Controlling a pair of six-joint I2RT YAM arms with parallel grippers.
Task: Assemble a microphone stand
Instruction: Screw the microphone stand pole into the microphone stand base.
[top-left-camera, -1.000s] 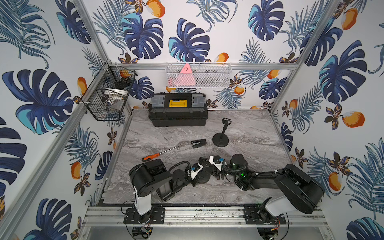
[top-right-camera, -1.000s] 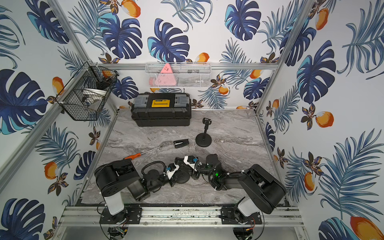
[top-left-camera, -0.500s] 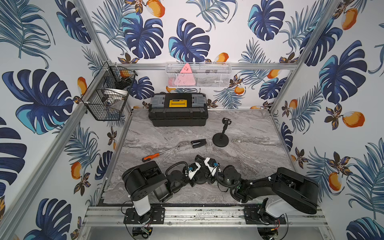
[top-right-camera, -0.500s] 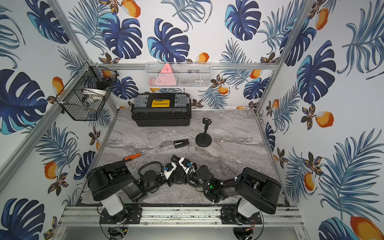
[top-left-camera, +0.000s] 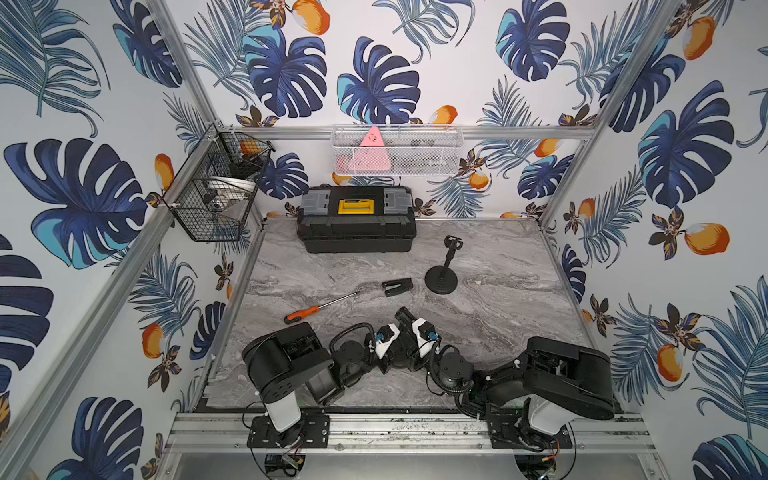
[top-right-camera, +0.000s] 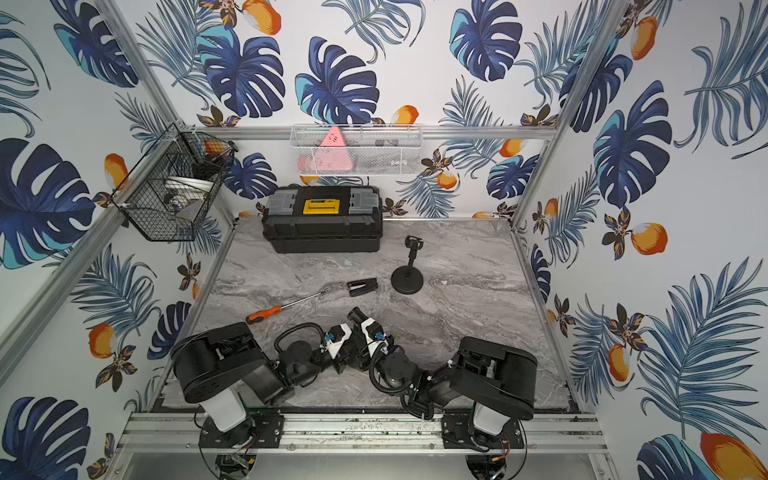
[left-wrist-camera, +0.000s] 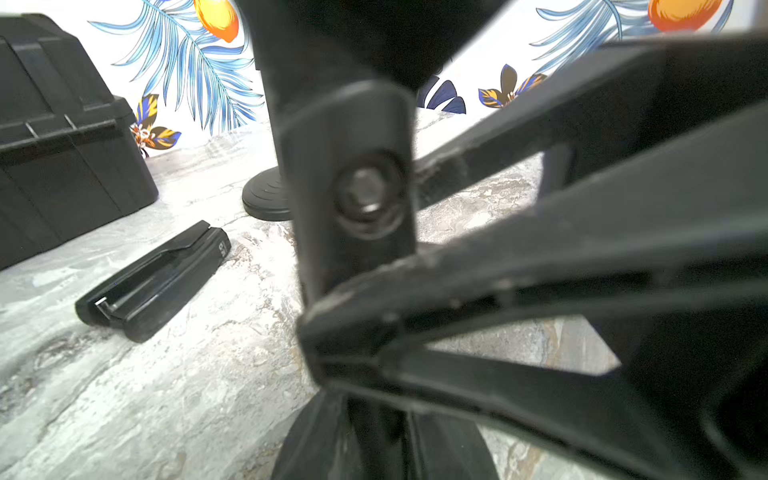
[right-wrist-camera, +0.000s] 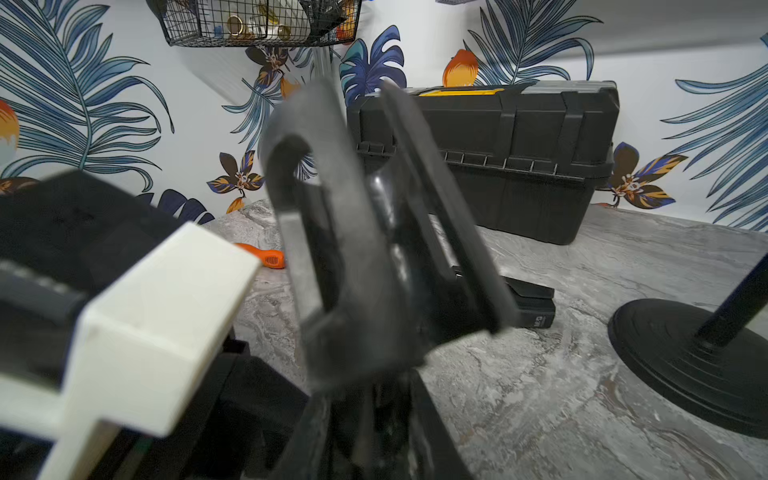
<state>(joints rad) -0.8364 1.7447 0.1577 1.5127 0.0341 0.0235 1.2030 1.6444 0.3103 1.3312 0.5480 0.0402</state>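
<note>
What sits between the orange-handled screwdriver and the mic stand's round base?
A small black stapler lies there, past the screwdriver tip and short of the stand base, touching neither; both top views show it.

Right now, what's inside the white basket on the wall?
A pink triangle sits in the white mesh basket. The mesh hides what the small dark bits beside it are.

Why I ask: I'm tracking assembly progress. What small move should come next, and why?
Probably open the right gripper and turn it back for another twist: it has just turned the part on the stand between the grippers, with the left gripper holding that stand.
</note>
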